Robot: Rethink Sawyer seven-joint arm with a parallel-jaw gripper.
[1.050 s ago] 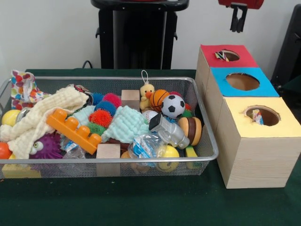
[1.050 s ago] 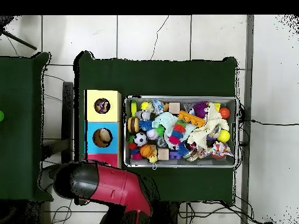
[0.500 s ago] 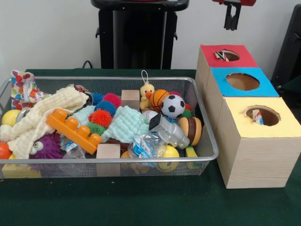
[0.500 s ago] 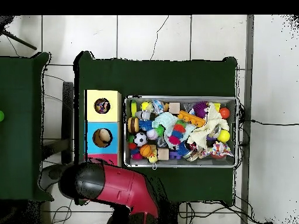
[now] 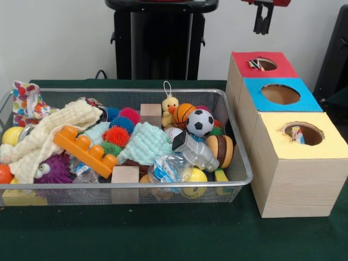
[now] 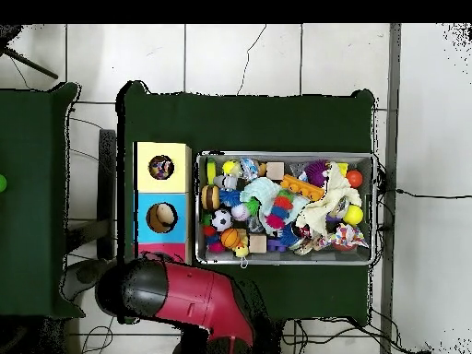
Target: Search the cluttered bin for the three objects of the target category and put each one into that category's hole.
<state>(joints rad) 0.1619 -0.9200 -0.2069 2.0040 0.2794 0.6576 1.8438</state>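
Observation:
My gripper (image 5: 262, 20) hangs at the top edge, high above and behind the red box (image 5: 283, 68), a little left of its hole. Its two dark fingers point down with a narrow gap and nothing between them. The wire mesh bin (image 5: 240, 148) is full of mixed toys: a soccer ball (image 5: 200, 122), a basketball (image 5: 183, 113), a plush duck (image 5: 170, 105), an orange brick (image 5: 84, 149), a burger toy (image 5: 220, 150) and spiky balls. Small coloured items show inside the red hole (image 5: 262, 64). In the overhead view the red arm (image 6: 184, 295) hides most of the red box.
A blue box (image 5: 311, 101) and a yellow box (image 5: 338, 148) stand in line with the red one, right of the bin. A small item shows in the yellow hole. A cream cloth (image 5: 49, 136) and a teal cloth (image 5: 144, 143) cover part of the toys. The black pedestal (image 5: 160, 38) rises behind.
The gripper has drifted left and slightly up along the top edge. In the overhead view the arm has swung a little toward the bin. The toys have not moved.

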